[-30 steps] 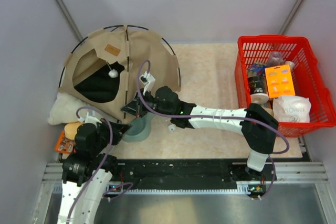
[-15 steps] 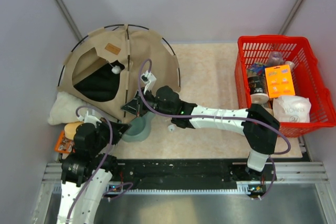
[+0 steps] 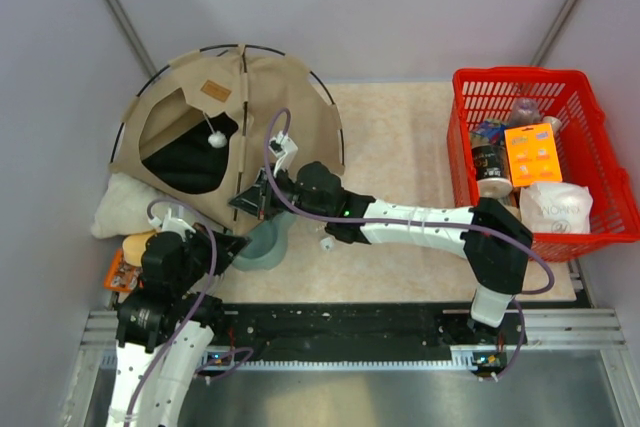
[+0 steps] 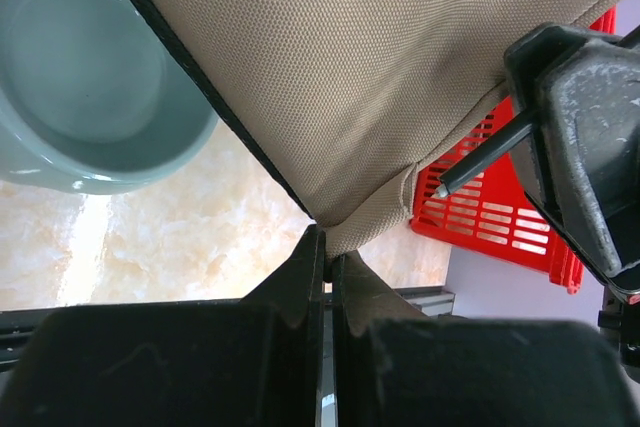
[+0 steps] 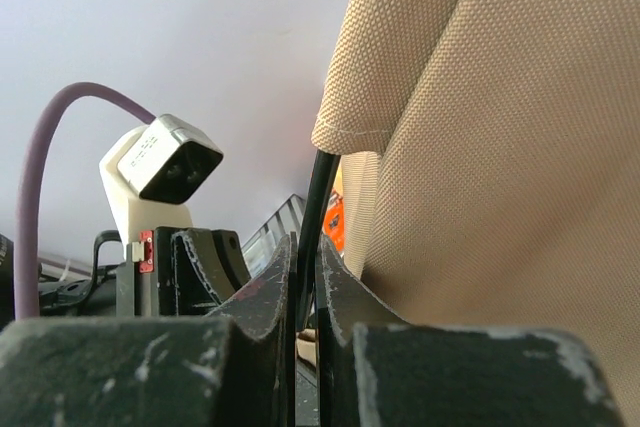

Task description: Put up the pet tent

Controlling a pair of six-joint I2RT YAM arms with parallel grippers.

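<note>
The left tool [image 4: 325,255] is closed down to a sliver, pinching the lowest corner of the pet tent [image 4: 380,67] by its tan fabric. The right tool [image 5: 305,282] is just as narrow, clamped on a thin black pole [image 5: 318,197] running along the tent's hemmed edge.

The left wrist view shows the grey-blue bowl [image 4: 90,77] just beside that pinched corner, with the red basket [image 4: 475,217] beyond it. The top view alone shows the tent whole. It stands at the far left of the counter [image 3: 400,147], its near corner meets both tools, and its left edge is against a cream pillow [image 3: 120,207].
</note>
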